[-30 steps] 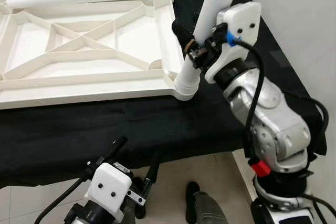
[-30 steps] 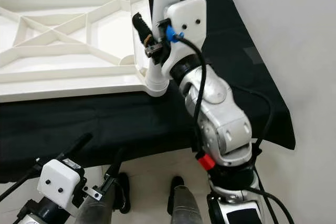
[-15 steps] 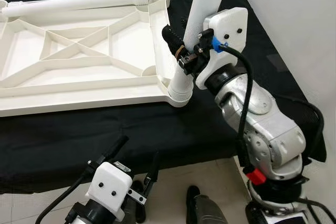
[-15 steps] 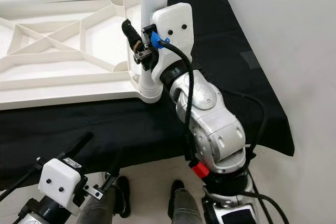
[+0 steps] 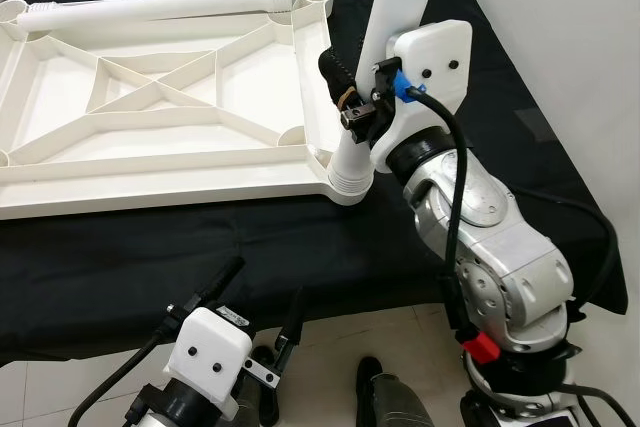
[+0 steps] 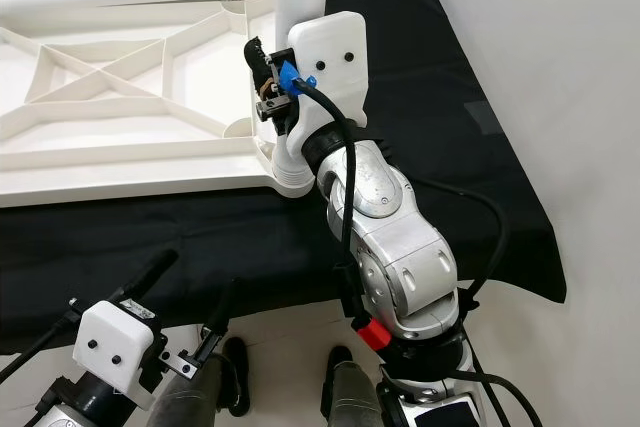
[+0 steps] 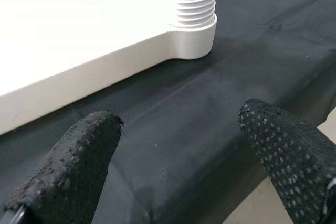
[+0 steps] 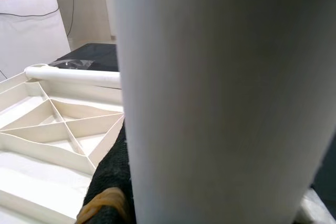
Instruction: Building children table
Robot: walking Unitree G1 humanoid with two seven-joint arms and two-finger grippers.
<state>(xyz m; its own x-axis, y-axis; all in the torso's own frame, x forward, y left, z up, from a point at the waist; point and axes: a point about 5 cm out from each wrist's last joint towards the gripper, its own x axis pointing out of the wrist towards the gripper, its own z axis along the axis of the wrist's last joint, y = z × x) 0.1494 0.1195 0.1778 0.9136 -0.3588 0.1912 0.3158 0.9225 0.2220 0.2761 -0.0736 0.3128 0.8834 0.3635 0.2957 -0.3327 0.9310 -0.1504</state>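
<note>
One white table leg [image 5: 385, 57] stood nearly upright, its ribbed foot seated in the near right corner socket of the upturned white tabletop [image 5: 150, 117]. That ribbed tabletop lay underside up on a black cloth [image 5: 200, 247]. The right gripper [image 5: 352, 97] was clamped around the standing leg partway up, black fingers [image 5: 333, 69] pressed to its side. A second white leg [image 5: 150, 7] lay flat along the tabletop's far edge, beside the far corner socket. Down low, at the cloth's near edge, the left gripper [image 7: 178, 150] hung over the cloth with its fingers [image 7: 79, 156] spread apart, holding nothing.
</note>
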